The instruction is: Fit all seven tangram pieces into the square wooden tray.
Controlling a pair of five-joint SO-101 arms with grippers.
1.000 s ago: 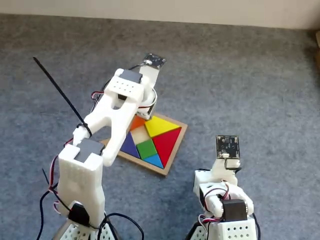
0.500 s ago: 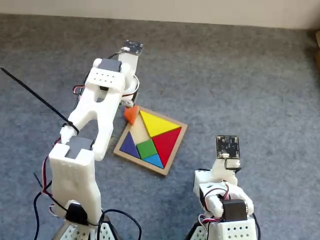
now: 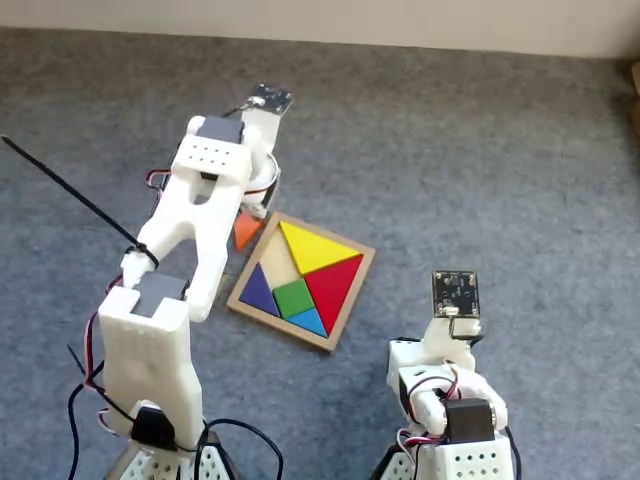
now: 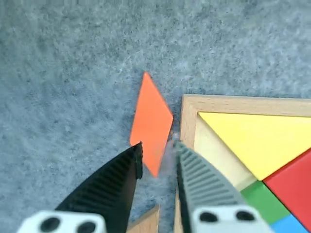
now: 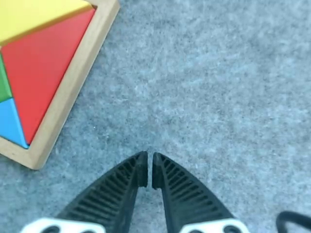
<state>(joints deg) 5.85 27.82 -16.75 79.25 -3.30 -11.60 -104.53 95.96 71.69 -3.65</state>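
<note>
Orange parallelogram [image 4: 151, 121], one tip inside left hand [image 4: 158, 146], grasp impossible to tell, beside wooden tray [image 4: 188, 126].

Soft, even light right across the grey carpet [image 3: 500, 150], no hard shadows anywhere, just a faint shade hugging the wooden tray [image 3: 352, 302] along its edge; the white left arm [image 3: 205, 215] shows bright, yellow piece [image 4: 257, 136] vivid, no glare

Your left arm [image 3: 190, 240] is stretched out over the table's [image 3: 500, 150] middle, left gripper [image 4: 158, 151] pointing down, jaws narrowly parted. Your right arm [image 3: 450, 400] sits folded by the near edge, right gripper [image 5: 146, 170] closed.
</note>
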